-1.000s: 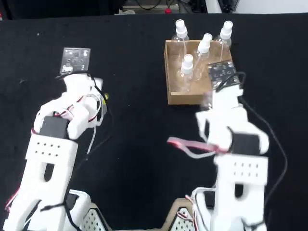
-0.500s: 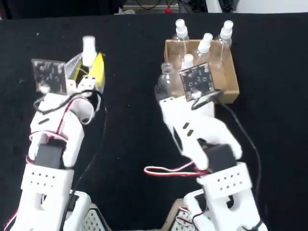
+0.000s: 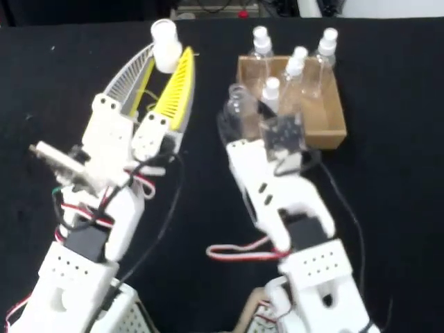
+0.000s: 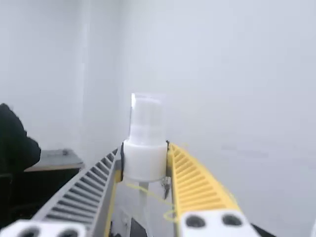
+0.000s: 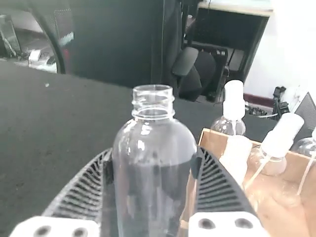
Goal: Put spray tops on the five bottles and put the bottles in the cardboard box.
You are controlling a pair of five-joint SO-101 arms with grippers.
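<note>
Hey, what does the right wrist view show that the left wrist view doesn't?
Right wrist view: a clear, uncapped plastic bottle clamped in the right pincer, the brown cardboard box beside it holding capped bottles, and the black table. Left wrist view: a white plastic spray top clamped in the left pincer against a pale wall. Shared: each shows its own ribbed pincer shut on its load.

- This looks like a robotics lab or research workroom.
- Two white arms, the left arm and the right arm, stand side by side on a table covered in black cloth. Loose wires hang from them.
- Beyond the table, a black office chair sits by a desk.
- Cables lie at the foot of a plain white wall.
</note>
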